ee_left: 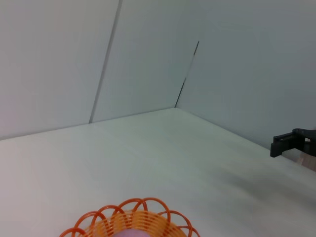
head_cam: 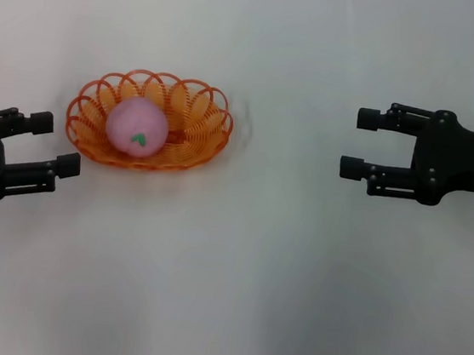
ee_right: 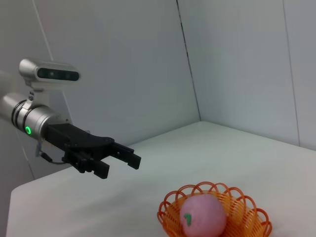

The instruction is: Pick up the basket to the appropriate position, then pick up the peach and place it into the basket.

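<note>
- At the far left of the white table, the left gripper hovers with its fingers spread apart, empty, just beside the basket's near end.
- Next comes the basket, resting on the table with the peach sitting inside it, leaf mark facing up.
- Well apart on the right, the right gripper hovers with fingers apart, holding nothing.

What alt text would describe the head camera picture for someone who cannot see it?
A pink peach sits inside an oval orange wire basket on a white table. The black left gripper waits open beside the basket, and the right gripper hangs open farther off on the other side.
</note>
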`<move>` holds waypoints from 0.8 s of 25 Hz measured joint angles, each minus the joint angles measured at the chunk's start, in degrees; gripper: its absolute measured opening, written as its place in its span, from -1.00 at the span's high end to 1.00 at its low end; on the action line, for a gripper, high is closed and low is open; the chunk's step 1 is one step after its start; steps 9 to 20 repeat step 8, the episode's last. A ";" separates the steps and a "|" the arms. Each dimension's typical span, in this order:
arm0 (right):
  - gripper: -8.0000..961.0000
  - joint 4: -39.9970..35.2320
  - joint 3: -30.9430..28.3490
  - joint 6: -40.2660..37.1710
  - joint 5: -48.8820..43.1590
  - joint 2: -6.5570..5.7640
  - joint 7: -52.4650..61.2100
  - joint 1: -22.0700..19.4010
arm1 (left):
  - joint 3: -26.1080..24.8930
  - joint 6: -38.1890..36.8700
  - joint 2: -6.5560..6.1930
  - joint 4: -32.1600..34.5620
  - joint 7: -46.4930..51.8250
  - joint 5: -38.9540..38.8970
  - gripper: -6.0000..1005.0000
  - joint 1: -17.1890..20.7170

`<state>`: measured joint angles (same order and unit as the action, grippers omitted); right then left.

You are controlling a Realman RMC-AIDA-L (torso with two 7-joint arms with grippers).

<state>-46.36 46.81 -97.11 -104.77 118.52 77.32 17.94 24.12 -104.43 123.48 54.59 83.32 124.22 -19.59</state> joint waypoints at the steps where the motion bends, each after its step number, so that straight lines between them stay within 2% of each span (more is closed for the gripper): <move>1: -0.73 0.00 -0.01 0.17 0.00 0.03 0.00 0.02 | 0.01 0.01 0.00 0.00 0.00 0.00 -0.68 0.02; 20: -0.72 0.04 -0.06 1.06 -0.08 0.06 -0.03 -0.03 | 0.04 0.14 0.01 0.00 -0.01 -0.02 -0.68 0.12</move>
